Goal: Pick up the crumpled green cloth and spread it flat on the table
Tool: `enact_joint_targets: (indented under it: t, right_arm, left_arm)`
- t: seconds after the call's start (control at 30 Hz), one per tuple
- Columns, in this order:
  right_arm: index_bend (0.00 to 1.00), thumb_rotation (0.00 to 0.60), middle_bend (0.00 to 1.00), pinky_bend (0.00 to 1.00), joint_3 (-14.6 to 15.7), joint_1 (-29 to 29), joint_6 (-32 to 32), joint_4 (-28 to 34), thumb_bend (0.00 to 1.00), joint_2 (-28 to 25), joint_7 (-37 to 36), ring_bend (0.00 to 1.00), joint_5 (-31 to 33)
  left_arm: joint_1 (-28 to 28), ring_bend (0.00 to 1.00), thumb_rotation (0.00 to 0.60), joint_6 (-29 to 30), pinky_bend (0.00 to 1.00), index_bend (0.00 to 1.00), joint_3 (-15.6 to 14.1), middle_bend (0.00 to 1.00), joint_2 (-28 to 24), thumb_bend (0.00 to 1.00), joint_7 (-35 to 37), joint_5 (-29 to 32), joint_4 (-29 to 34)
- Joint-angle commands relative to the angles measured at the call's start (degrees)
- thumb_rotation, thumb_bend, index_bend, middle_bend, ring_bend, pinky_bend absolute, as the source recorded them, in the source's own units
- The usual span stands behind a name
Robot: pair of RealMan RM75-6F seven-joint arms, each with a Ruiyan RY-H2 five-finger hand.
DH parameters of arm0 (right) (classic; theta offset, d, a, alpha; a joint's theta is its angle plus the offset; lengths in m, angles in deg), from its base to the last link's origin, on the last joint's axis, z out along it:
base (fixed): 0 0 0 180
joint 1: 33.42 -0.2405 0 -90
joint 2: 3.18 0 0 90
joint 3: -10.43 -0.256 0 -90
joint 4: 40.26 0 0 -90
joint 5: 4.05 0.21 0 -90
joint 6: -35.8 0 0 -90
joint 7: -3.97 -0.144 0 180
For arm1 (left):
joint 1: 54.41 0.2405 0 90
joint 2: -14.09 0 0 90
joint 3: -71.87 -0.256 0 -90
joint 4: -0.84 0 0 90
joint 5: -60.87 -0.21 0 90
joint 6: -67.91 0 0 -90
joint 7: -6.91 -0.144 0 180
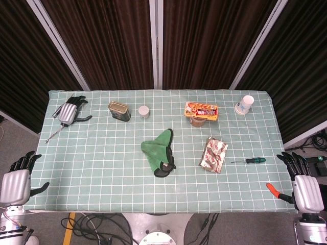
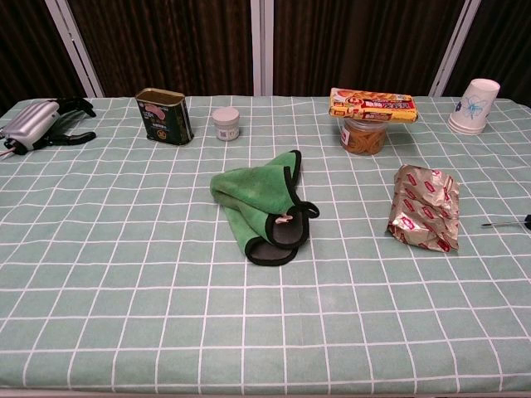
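Here's the green cloth (image 1: 160,152), sitting crumpled near the middle of the surface (image 1: 102,168), folded over on itself with its black trim showing along the near edge. From the chest view the cloth (image 2: 257,203) bunches up at the back and flattens toward a dark-edged loop in front. Nobody's touching it.

Down at the near left corner, the left robot hand (image 1: 18,178) hangs just off the edge of the surface, fingers spread wide, holding nothing. Over at the near right corner, the right robot hand (image 1: 301,181) is the same story: fingers apart, empty, beside the edge. The orange thing there is the covered tip of its own thumb.

Right of the cloth, a crinkled foil packet (image 1: 213,154), and beyond that a small screwdriver (image 1: 249,161) with a green handle. Along the far side: a spare robot hand (image 1: 70,111) lying loose at the far left corner, a tin can (image 1: 118,111), a small white jar (image 1: 144,111), a yellow snack box (image 1: 201,109) resting on top of a round container (image 2: 362,136), and a paper cup (image 1: 244,104) at the far right. All well apart from the cloth.
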Motion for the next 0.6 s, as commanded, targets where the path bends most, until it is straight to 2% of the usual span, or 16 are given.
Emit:
enact_joint_targets:
  t: [0.03, 0.4, 0.6]
  right_arm:
    - [0.15, 0.6, 0.11, 0.0, 0.0, 0.0, -0.1, -0.1, 0.1, 0.0, -0.2, 0.0, 0.1]
    - [0.15, 0.6, 0.1, 0.0, 0.2, 0.0, 0.4, -0.3, 0.1, -0.3, -1.0, 0.0, -1.2]
    - [0.18, 0.6, 0.11, 0.0, -0.2, -2.0, -1.3, -0.2, 0.1, -0.5, -1.0, 0.0, -3.0]
  left_arm:
    - [0.1, 0.2, 0.6, 0.1, 0.24, 0.26, 0.0, 0.23, 0.0, 0.04, 0.2, -0.1, 0.0]
    - [0.5, 0.2, 0.6, 0.7, 0.24, 0.26, -0.3, 0.23, -0.3, 0.04, 0.7, -0.8, 0.2]
    - [0.5, 0.2, 0.6, 0.8, 0.24, 0.26, -0.3, 0.23, -0.4, 0.04, 0.9, -1.5, 0.4]
